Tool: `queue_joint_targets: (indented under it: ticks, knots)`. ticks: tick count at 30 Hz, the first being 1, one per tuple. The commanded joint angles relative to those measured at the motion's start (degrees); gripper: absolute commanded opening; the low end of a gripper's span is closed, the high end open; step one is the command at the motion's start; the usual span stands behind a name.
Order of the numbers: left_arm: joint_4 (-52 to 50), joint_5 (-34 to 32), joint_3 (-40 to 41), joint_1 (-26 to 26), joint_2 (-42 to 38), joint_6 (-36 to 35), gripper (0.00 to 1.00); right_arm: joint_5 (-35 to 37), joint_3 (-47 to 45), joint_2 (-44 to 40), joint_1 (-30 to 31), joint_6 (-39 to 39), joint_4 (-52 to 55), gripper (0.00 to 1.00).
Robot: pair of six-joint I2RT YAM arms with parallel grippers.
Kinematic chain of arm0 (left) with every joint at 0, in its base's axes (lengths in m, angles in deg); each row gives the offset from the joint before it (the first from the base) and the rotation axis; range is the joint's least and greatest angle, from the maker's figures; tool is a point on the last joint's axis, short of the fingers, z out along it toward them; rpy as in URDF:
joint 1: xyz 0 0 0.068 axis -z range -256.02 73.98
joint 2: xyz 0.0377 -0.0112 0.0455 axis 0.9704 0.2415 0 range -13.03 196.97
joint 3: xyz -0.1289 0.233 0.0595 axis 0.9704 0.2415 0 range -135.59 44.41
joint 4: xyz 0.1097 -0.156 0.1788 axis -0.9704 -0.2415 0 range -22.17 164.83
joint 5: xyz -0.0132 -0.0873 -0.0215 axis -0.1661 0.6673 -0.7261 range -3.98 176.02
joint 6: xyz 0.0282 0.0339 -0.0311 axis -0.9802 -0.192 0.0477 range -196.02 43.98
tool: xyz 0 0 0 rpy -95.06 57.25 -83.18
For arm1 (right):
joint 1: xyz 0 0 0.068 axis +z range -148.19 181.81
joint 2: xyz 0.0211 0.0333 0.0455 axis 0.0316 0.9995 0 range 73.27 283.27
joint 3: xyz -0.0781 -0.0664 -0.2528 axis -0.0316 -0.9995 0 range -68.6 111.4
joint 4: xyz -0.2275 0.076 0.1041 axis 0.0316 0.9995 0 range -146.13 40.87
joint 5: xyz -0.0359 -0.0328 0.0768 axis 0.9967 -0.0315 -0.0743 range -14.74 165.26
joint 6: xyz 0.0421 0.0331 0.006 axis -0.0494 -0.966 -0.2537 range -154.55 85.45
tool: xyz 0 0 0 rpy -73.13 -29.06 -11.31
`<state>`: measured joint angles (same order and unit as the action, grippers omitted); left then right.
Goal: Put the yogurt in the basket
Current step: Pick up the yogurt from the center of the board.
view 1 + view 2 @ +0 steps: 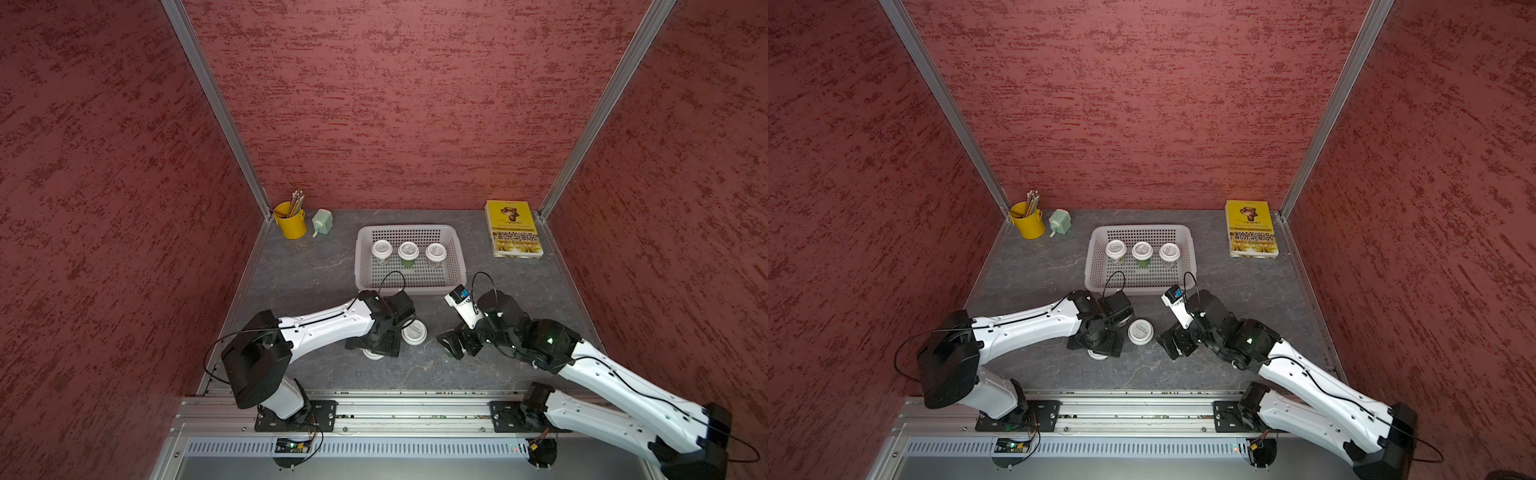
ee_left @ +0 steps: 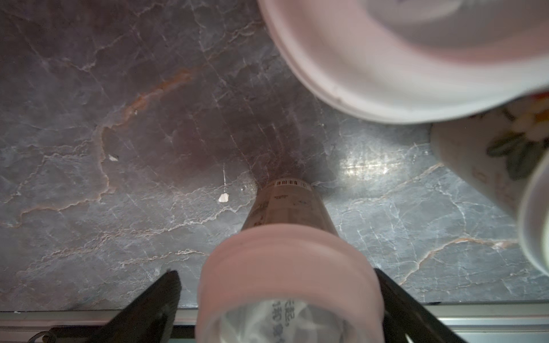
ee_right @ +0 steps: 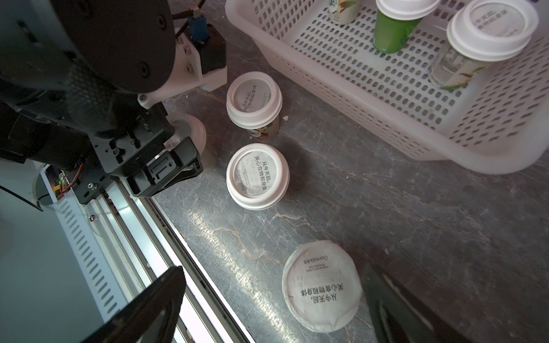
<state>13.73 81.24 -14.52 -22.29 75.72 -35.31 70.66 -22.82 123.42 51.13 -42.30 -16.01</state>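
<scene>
Three small white-lidded yogurt cups [image 1: 381,249] stood upright in a row in the shallow, pale grey-white, perforated plastic basket [image 1: 409,276]. Four more were left on the dark grey, veined, stone-look counter [image 1: 307,270], just in front of the basket's near wall. The left jaws were spread wide on either side of one upright cup [image 2: 286,282] and gripped nothing. The right jaws, likewise open and empty, were held well above another cup [image 3: 322,286]. Two further cups [image 3: 257,176] stood close together just beside the left jaws. The step in hand was judged to be the closing. This would best be done with the jaws brought below the lid's overhanging lip onto the tapered body and closed gently. Each cup would then be lifted straight up, so that no neighbour was knocked, and carried over the rim to the free strip of basket floor. The counter looked smooth, so a nudged cup could be expected to slide. It was enclosed by mottled red textured walls [image 1: 395,104], with a yellow pencil bucket [image 1: 290,224] and a yellow book [image 1: 513,228] set well apart at the back corners.
</scene>
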Motion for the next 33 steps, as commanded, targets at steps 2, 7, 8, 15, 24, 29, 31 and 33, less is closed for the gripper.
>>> queue_joint_targets:
  ticks: [2,7,8,15,24,29,31,33]
  knots:
    - [2.6,-0.2,0.1,-0.4,-1.6,0.9,1.0,1.7,0.3,-0.1,0.6,-0.5,0.0,0.98]
    - [3.2,0.3,0.5,-0.5,-1.8,0.6,1.0,1.9,0.2,0.0,0.6,-0.6,-0.1,0.99]
    - [3.3,0.4,0.9,-0.5,-1.8,0.7,0.98,1.9,0.3,0.1,0.7,-0.6,-0.1,0.99]
    - [3.2,0.7,1.9,-0.5,-1.8,1.1,0.92,2.0,0.3,0.0,0.7,-0.5,0.0,0.98]
    - [2.2,0.4,1.8,-0.5,-2.8,1.2,0.83,1.0,0.2,0.0,0.6,-0.3,-0.2,0.98]
    - [2.3,0.4,1.9,-0.6,-3.1,1.3,0.77,-0.1,0.2,0.0,0.7,-0.3,-0.3,0.98]
    - [2.4,0.4,2.0,-0.6,-3.2,1.3,0.76,-0.1,0.2,0.0,0.7,-0.3,-0.4,0.98]
    - [2.2,0.4,2.0,-0.6,-3.4,1.3,0.75,-0.1,0.2,0.0,0.7,-0.2,-0.5,0.99]
